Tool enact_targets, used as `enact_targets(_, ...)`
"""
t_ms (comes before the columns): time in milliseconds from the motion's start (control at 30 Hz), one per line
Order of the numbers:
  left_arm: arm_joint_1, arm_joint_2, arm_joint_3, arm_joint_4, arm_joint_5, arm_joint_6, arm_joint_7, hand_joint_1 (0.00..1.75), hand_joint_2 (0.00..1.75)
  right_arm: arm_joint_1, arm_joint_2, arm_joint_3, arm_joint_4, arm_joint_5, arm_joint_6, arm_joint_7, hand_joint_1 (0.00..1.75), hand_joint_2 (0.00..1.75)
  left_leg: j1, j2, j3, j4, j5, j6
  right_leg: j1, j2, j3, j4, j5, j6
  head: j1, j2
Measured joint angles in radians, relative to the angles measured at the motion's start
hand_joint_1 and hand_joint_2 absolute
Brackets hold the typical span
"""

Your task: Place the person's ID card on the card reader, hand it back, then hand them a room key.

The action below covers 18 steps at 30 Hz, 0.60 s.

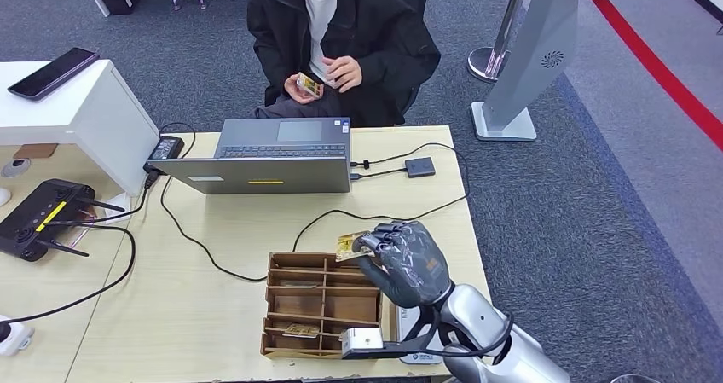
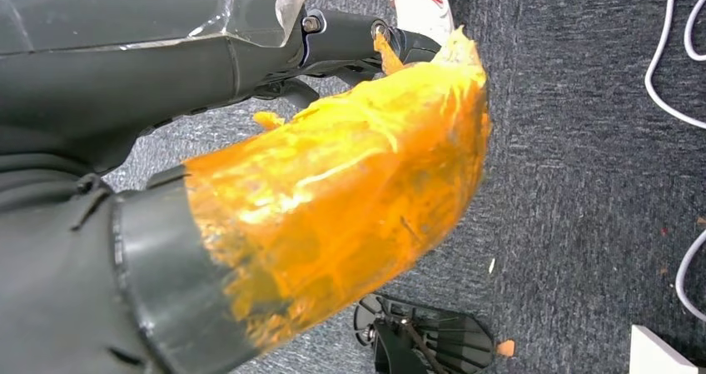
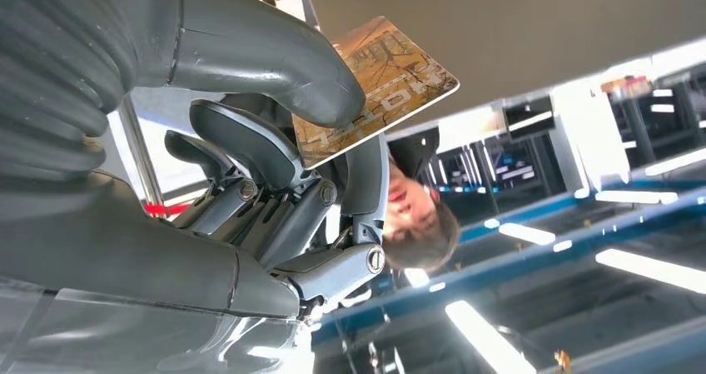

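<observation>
Right hand [image 1: 402, 262] pinches a room key [image 1: 351, 246] above the back edge of the card tray [image 1: 281, 302], near the desk's [image 1: 213, 315] right edge.

Between the hand and the person [image 1: 341, 33] at the desk's far edge stand an open laptop [image 1: 273, 154], a small black card reader [image 1: 419, 166] to its right and black cables [image 1: 196, 242] trailing across the top; the person holds another card [image 1: 309, 84] in both hands. In the right wrist view the thumb [image 3: 275, 66] presses the key's [image 3: 379, 87] face against the darker fingers [image 3: 241, 141] beneath, the rest curled in. The key lies roughly flat, tilted slightly, its long axis running away from the palm, free end towards the desk's left edge. The left hand [image 2: 333, 199], wrapped in orange, hangs over the carpet; how far open I cannot tell.
</observation>
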Motion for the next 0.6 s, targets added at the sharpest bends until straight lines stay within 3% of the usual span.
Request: enact_targets(600, 0.000, 0.000, -0.002, 0.000, -0.024, -0.002, -0.001, 0.00, 0.00, -0.045, 0.023, -0.036, -0.039, 0.005, -0.025, -0.010, 1.72, 1.75, 0.000, 0.000, 0.000, 0.000, 0.000, 0.000, 0.000, 0.000, 0.000, 0.000, 0.000, 0.000, 0.000, 0.000)
